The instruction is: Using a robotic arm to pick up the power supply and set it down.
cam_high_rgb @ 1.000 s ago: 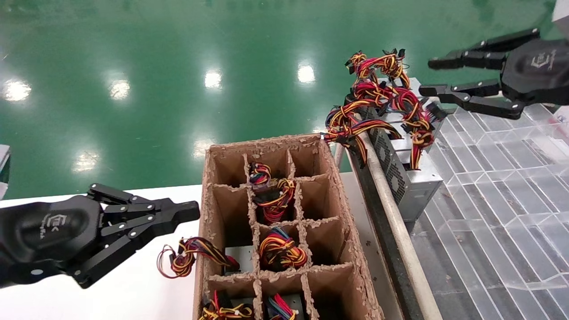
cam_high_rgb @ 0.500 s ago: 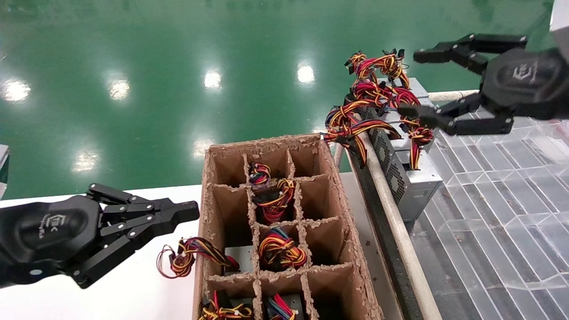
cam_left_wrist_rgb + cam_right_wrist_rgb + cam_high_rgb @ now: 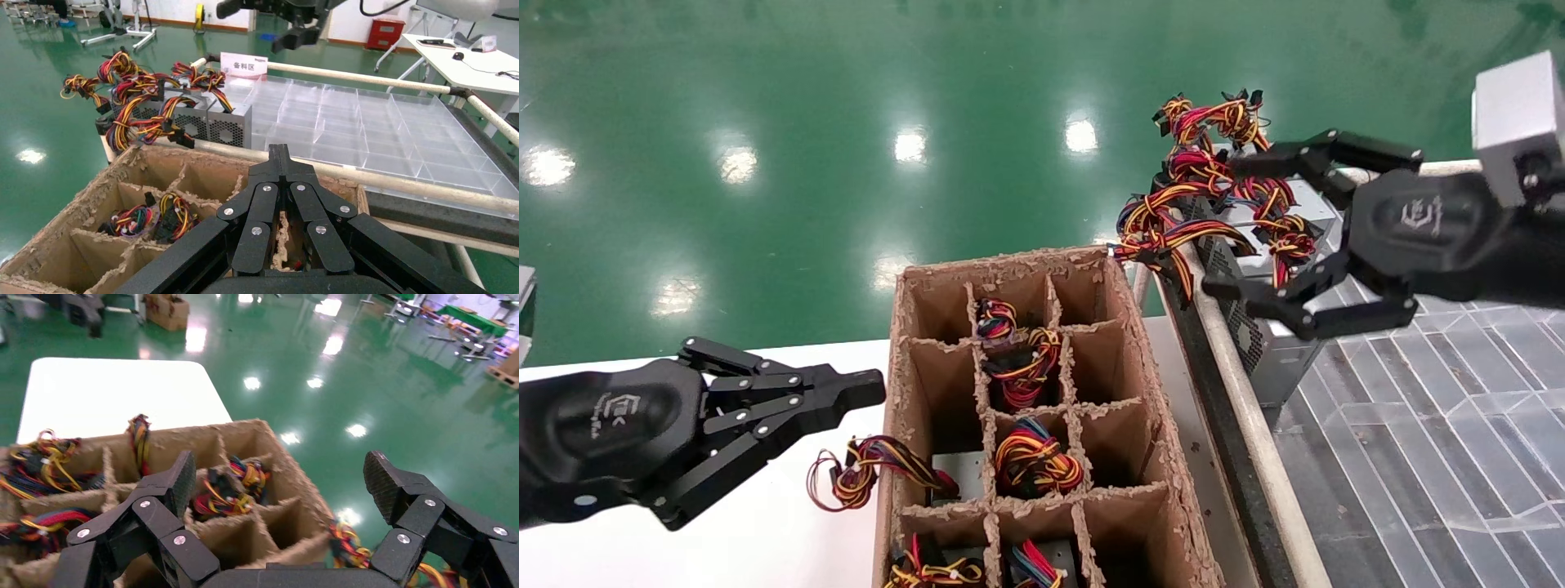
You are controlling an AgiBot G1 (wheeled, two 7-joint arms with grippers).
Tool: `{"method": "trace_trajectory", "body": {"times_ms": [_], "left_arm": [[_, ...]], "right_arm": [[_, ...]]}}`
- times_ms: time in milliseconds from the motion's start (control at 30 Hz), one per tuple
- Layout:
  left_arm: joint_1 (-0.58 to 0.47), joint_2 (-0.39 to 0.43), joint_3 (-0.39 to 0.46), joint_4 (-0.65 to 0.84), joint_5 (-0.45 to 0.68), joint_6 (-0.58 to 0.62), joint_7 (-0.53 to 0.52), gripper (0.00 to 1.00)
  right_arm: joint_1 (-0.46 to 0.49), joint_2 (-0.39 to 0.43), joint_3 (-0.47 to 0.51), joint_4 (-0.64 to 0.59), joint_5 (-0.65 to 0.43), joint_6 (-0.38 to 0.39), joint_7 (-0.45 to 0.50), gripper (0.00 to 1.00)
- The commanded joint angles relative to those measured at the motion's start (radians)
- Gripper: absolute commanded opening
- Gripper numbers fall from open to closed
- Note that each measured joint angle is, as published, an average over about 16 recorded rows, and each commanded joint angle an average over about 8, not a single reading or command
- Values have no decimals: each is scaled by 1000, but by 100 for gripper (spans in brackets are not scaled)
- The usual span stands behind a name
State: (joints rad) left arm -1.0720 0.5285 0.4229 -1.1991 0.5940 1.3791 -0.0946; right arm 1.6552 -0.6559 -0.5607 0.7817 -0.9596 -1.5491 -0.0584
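A white "TEK" logo marks the right pincer [image 3: 1250, 224], spread wide open above the power supply [image 3: 1275, 331], while the left pincer [image 3: 866, 388] rests closed over the counter [image 3: 764, 539].

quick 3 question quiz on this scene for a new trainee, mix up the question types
1. True or false: the right gripper is shut on the power supply.
2. Which gripper hovers over the white table? A) left B) right C) neither
3. Fill in: the power supply stands on the clear ____ tray, beside the cardboard box.

Key:
1. False: it is open, fingers spread above the wire bundle.
2. A: the left gripper, shut.
3. Plastic.
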Motion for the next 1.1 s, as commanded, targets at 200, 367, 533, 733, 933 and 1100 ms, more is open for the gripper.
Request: {"method": "trace_trajectory", "body": {"times_ms": [200,367,533,733,933,1100], "left_arm": [[0,0,0,0,0,0,0,100],[0,0,0,0,0,0,0,100],[0,0,0,0,0,0,0,100],[0,0,0,0,0,0,0,100],[0,0,0,0,0,0,0,100],[0,0,0,0,0,0,0,100]], "right_arm": [[-106,8,51,91,42,10,45,100],[-185,14,89,160,73,17,78,100],[-265,20,128,230,105,24,112,100],[-362,28,175,314,143,33,154,100],[-459,35,222,397,181,42,195,100],[-537,41,260,465,212,49,228,100]]}}
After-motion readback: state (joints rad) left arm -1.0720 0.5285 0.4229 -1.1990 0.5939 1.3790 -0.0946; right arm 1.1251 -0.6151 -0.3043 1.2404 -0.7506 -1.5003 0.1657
